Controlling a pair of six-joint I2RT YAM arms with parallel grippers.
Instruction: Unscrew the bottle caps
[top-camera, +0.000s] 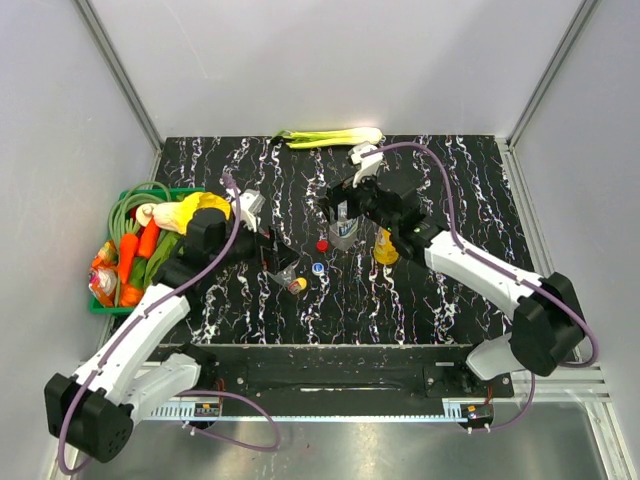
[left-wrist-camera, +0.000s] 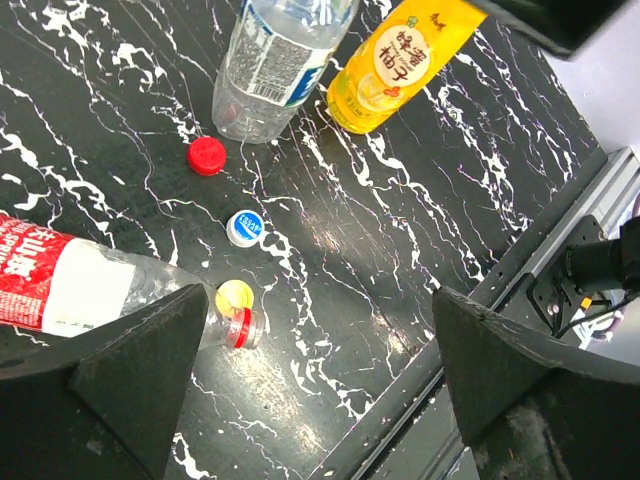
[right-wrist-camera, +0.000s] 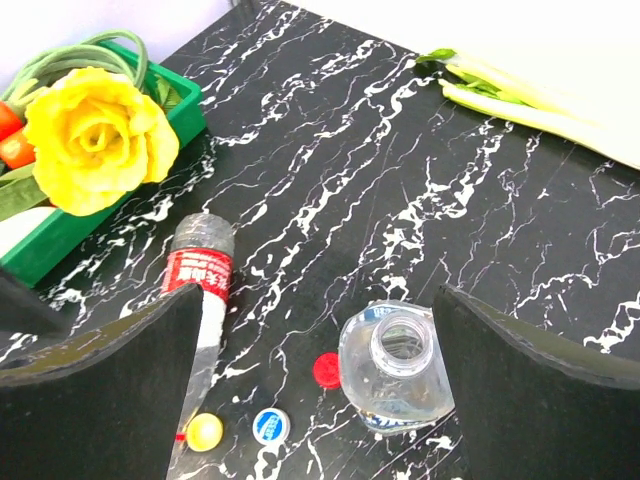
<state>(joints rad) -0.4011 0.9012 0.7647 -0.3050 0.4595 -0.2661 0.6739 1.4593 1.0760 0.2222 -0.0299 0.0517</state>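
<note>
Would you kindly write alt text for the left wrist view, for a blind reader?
A red cap, a white-blue cap and a yellow cap lie loose on the black marbled table, between the red-labelled bottle on its side and the clear bottle and yellow bottle standing beyond. The open left end effector frames the foreground.

The scene is lit brightly and evenly from above, and only soft, short shadows are cast on the black marbled table (top-camera: 450, 290). Small highlights are seen on the clear bottle (left-wrist-camera: 270, 70). The near fingers (left-wrist-camera: 130, 380) are rendered dark and slightly blurred.
</note>
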